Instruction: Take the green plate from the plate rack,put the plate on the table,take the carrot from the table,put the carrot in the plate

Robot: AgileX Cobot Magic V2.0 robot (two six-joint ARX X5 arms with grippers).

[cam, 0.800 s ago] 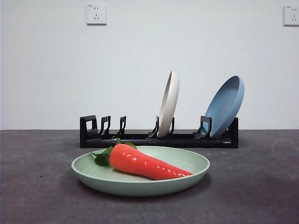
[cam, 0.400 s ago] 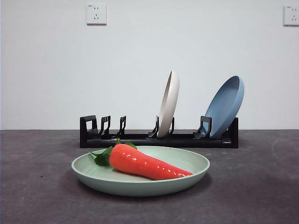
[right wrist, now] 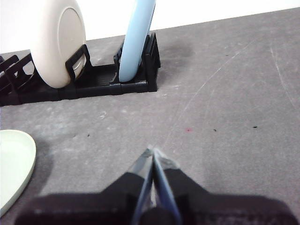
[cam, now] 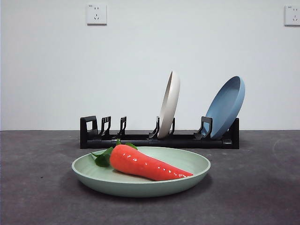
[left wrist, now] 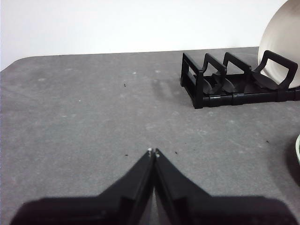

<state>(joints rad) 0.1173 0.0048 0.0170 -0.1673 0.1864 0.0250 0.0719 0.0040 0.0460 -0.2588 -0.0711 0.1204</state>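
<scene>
The green plate [cam: 140,176] lies flat on the dark grey table [cam: 42,197], in front of the black plate rack [cam: 159,138]. The orange-red carrot [cam: 145,164] rests inside the plate, leaves to the left, tip to the right. No arm shows in the front view. My left gripper [left wrist: 153,152] is shut and empty above bare table, with the rack's empty end [left wrist: 220,84] off to one side. My right gripper [right wrist: 153,152] is also shut and empty; the plate's rim [right wrist: 16,164] shows at the edge of its view, and the rack [right wrist: 93,82] lies beyond.
A cream-white plate [cam: 168,104] stands upright in the middle of the rack and a blue plate [cam: 227,107] leans at its right end. The rack's left slots hold nothing. Two wall sockets [cam: 96,14] sit high on the white wall behind.
</scene>
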